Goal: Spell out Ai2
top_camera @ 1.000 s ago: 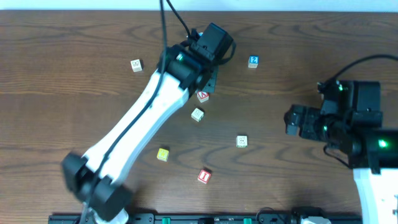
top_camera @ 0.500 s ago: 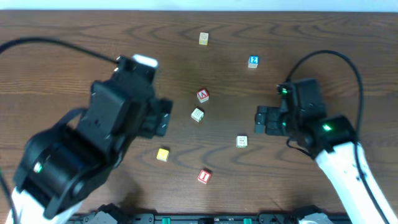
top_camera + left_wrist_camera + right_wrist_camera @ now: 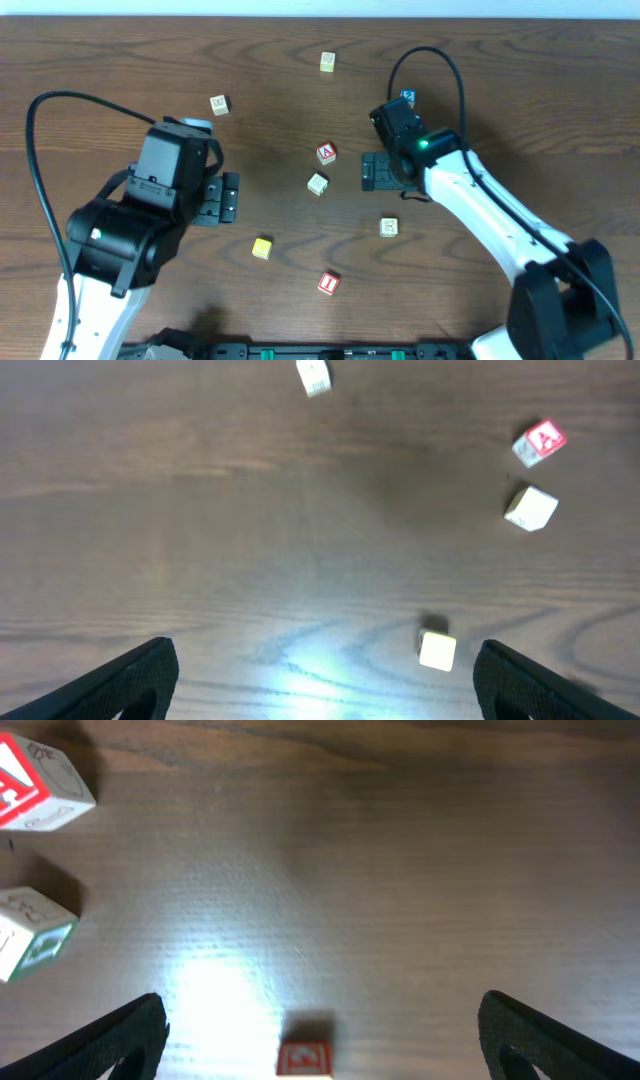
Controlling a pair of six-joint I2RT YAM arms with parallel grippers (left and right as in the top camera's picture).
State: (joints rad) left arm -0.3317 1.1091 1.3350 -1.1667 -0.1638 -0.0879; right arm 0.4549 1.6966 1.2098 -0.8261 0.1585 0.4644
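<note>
Hovering mid-counter [image 3: 120, 60], my right gripper [image 3: 366, 171] is spread wide and holds nothing; I see both fingers apart in its wrist view. Just off its fingertips, toward the left edge, sit the red A block [image 3: 326, 153] and a white-green block [image 3: 317, 184], neither touched. The blue 2 block [image 3: 407, 97] lies toward the far edge, partly hidden behind the right arm [image 3: 480, 215]. The red I block [image 3: 328, 283] rests toward the near edge. My left gripper [image 3: 233, 197], nearer the left edge, is likewise spread and empty, with a yellow block [image 3: 262, 248] near it.
</note>
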